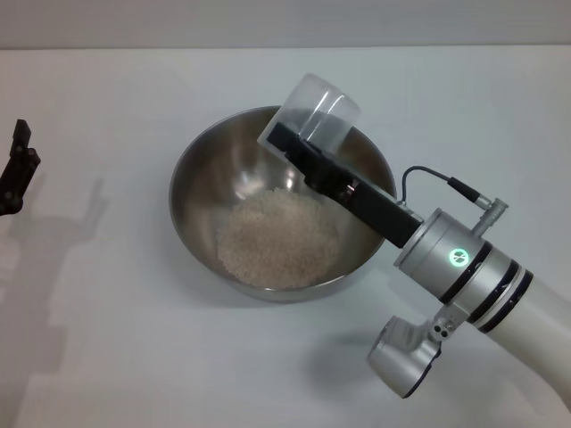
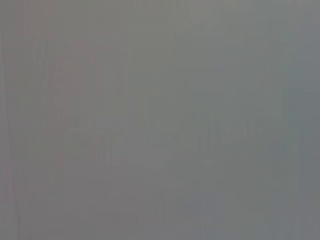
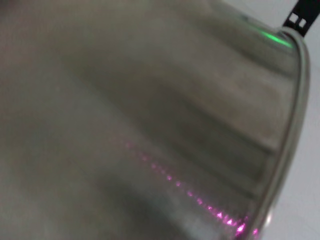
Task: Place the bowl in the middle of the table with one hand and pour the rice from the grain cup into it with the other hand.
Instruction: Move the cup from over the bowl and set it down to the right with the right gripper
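Right end effector (image 1: 299, 143) grips tipped grain cup (image 1: 319, 111) over bowl (image 1: 201, 169) (rice (image 1: 278, 236) inside).

Count on inspection: one bowl (image 1: 201, 192), one cup (image 1: 323, 109), one heap of rice (image 1: 278, 236) lying inside the bowl, and one table (image 1: 107, 357) under all of it. Two grippers are in view, the left gripper (image 1: 18, 169) at the table's left edge and the right gripper (image 1: 299, 147) over the bowl. The right wrist view adds nothing new to the count, showing only that same one bowl (image 3: 200, 100) from close by.
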Controlling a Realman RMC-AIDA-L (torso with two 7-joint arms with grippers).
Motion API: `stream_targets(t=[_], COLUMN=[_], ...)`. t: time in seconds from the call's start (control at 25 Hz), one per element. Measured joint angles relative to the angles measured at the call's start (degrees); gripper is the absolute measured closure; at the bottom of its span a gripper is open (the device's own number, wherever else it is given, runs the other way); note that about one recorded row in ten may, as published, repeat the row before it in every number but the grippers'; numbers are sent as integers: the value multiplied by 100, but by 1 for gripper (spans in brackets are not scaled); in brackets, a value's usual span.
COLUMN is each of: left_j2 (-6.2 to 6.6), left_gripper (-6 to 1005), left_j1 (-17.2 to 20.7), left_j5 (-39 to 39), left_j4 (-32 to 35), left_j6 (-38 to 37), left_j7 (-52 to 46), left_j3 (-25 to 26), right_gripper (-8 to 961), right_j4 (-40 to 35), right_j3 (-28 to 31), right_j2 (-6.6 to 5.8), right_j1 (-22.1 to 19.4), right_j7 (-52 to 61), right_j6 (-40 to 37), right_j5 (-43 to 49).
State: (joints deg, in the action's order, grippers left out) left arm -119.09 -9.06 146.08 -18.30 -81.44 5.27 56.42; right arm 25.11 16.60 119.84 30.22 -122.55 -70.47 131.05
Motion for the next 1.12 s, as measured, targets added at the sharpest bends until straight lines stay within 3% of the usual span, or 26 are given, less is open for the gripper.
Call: stream_targets(t=[0.28, 0.44, 0.52, 0.56, 0.8, 1.12], left_j2=[0, 0, 0, 0, 0, 0], left_gripper=[158, 158, 158, 158, 158, 159], left_j1=[-1, 0, 0, 0, -5, -23], left_j5=[0, 0, 0, 0, 0, -6], left_j4=[-8, -7, -6, -6, -4, -5], left_j6=[12, 14, 14, 14, 21, 23], left_j7=[0, 0, 0, 0, -5, -43], left_j3=[0, 0, 0, 0, 0, 0], right_gripper=[941, 940, 940, 940, 940, 942], right_j4=[156, 417, 580, 580, 941, 719], right_j3=[48, 174, 308, 308, 547, 1604], right_j2=[5, -2, 0, 0, 9, -8], right_j1=[-14, -63, -180, -180, -405, -807], right_j7=[56, 1619, 3040, 3040, 5575, 9212], right_j6=[31, -174, -429, -429, -1013, -1289], right_j5=[51, 31, -57, -57, -568, -934])
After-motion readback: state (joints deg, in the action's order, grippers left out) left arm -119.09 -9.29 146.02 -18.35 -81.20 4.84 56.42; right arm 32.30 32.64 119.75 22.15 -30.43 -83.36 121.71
